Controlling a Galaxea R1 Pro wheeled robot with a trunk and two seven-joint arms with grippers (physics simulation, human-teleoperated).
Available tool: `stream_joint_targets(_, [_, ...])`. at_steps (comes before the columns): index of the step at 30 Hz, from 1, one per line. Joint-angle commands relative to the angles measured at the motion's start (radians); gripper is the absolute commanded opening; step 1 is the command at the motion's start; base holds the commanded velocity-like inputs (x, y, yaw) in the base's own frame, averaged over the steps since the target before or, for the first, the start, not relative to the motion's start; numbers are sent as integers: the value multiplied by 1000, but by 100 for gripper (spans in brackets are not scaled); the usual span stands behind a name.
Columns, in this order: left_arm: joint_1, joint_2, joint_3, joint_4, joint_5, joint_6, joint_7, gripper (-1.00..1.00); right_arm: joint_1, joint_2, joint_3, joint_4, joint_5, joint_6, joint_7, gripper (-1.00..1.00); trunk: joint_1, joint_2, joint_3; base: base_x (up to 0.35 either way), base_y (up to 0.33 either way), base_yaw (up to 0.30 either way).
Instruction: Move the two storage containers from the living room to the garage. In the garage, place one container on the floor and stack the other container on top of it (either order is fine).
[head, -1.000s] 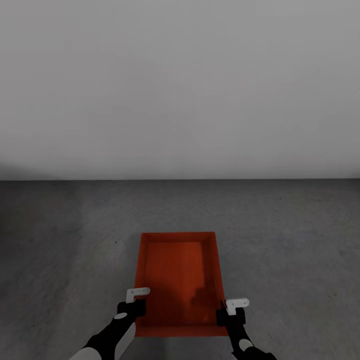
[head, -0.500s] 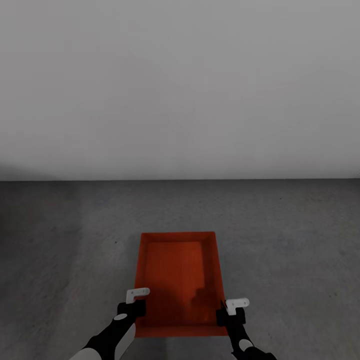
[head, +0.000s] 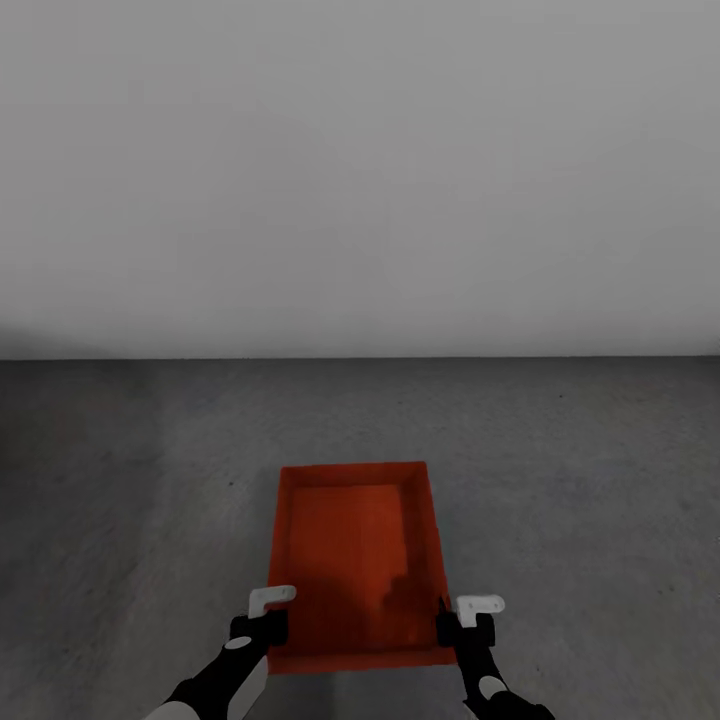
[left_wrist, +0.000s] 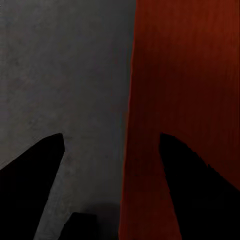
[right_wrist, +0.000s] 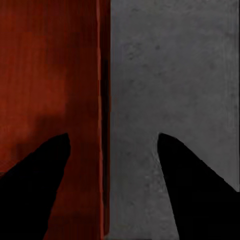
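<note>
One red-orange storage container lies open side up on the dark grey concrete floor of the garage, just in front of me. My left gripper is at its near left corner and my right gripper at its near right corner. In the left wrist view the left gripper is open, its dark fingers standing either side of the container's side wall without touching it. In the right wrist view the right gripper is open astride the other wall. I cannot tell whether another container lies beneath.
A plain light grey wall rises a short way beyond the container. Bare concrete stretches to both sides of it.
Both grippers have shifted slightly outward, and the left one also back toward me along the container's walls. The container has barely moved.
</note>
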Motion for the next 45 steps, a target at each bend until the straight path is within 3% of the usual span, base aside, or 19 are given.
stream_joint_targets(1, [-1,0,-9,1,10,-3,6,100,-1,0,9,1,-6,-3,-5,100,0,0,-1,0,0,0])
stream_joint_targets(41, [-1,-1,-9,-1,11,-3,6,100,-1,0,9,1,-4,-3,-5,100,0,0,-1,0,0,0])
stream_joint_targets(45, [-1,-2,-9,-1,10,-3,6,100,-1,0,9,1,-3,-3,-5,100,-15,28,12,0,0,0])
